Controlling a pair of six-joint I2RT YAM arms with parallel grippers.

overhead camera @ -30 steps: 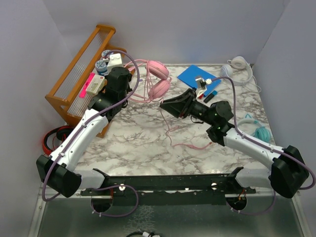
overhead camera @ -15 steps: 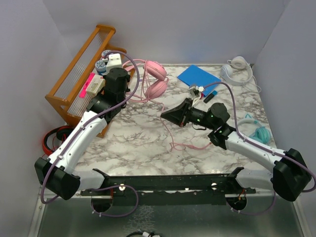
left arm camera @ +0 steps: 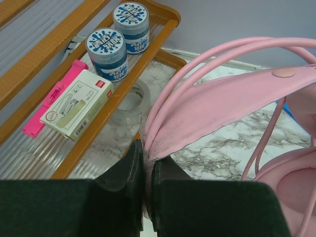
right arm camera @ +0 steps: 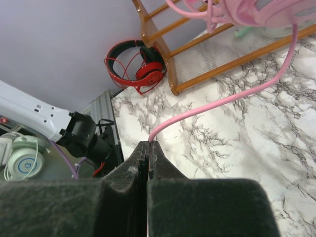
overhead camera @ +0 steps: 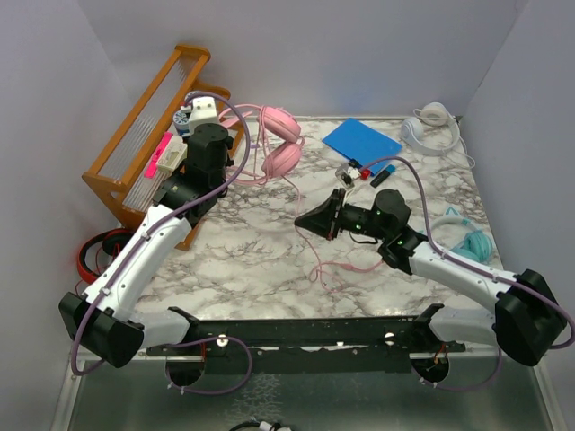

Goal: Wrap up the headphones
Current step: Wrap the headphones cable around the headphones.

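Note:
The pink headphones (overhead camera: 280, 144) are held at the back left, near the wooden rack. My left gripper (overhead camera: 235, 151) is shut on their pink headband (left arm camera: 222, 101), which fills the left wrist view. Their long pink cable (overhead camera: 305, 202) runs down to my right gripper (overhead camera: 302, 221), which is shut on it mid-table; the pinched cable (right arm camera: 217, 101) shows in the right wrist view. More cable (overhead camera: 346, 267) loops on the table below. A white pair (overhead camera: 431, 126) lies at the back right. A teal pair (overhead camera: 473, 241) lies at the right edge.
A wooden rack (overhead camera: 144, 117) stands at the back left with two blue-lidded jars (left arm camera: 118, 37), a white box (left arm camera: 76, 103) and a tape roll (left arm camera: 132, 98). A red-and-black pair (overhead camera: 94, 251) lies left of the table. A blue pad (overhead camera: 361, 141) lies at the back.
My right gripper has moved down and toward the near edge and shut on the pink cable. My left gripper has lifted the pink headphones slightly and to the left.

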